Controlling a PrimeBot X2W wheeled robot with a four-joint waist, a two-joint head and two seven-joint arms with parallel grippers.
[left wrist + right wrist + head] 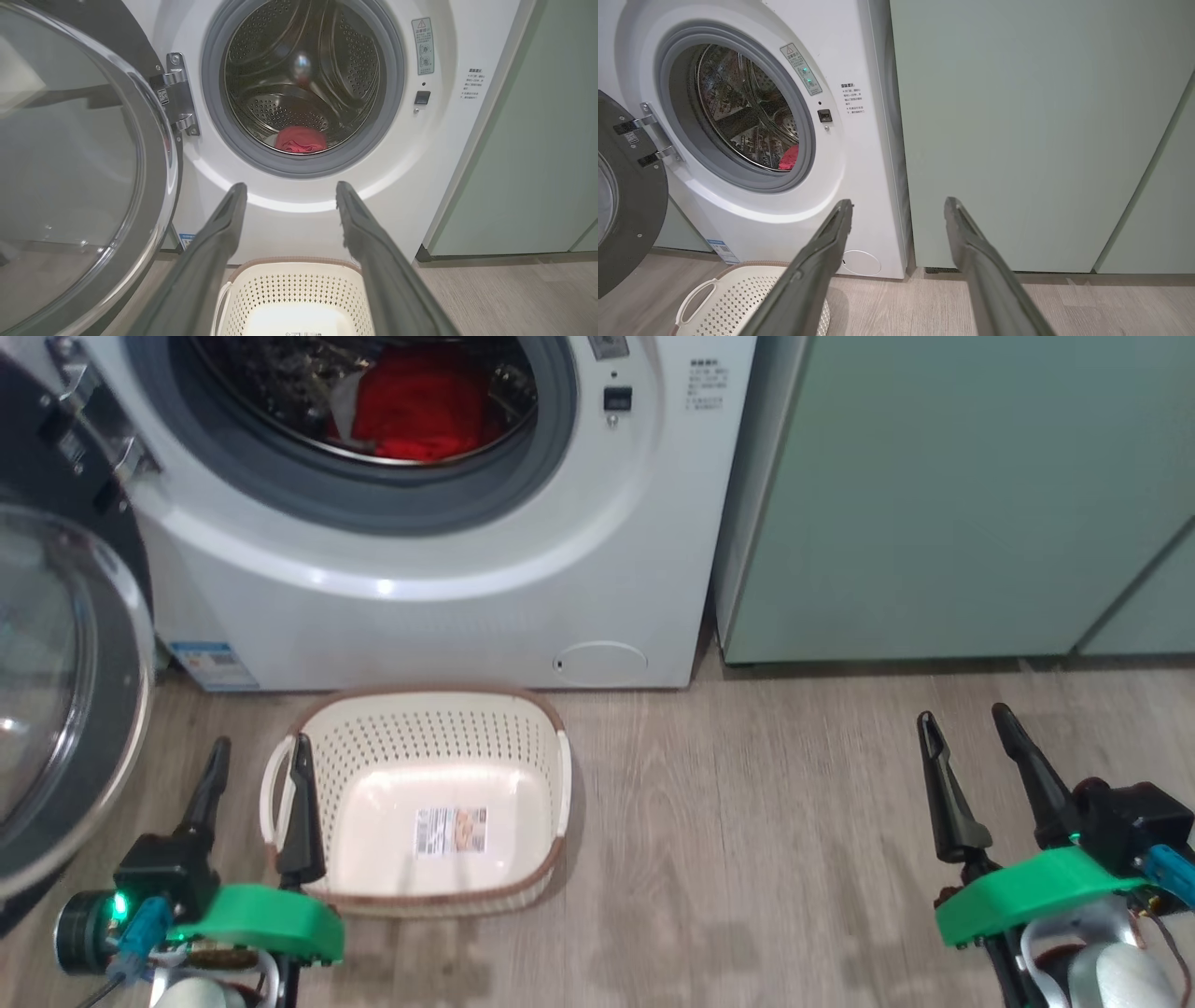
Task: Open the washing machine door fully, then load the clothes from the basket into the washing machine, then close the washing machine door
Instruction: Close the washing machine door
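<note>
I am logging the washing machine door (65,709) as hanging swung wide to the left of the washing machine (448,588), so I am counting the opening step as done. I am seeing the clothes (420,401), red fabric, lying low in the steel drum. The basket (439,719) is sitting on the floor (747,840) just in front of the machine, showing only the label on its base, so I am judging the loading as complete. The left fingers (301,803) are hovering spread wide near the basket's left handle, gripping nothing. The right fingers (945,793) are hanging equally wide and empty, well to the right, before the pale green cabinet (934,476). I am listing one step as outstanding: closing the door.
</note>
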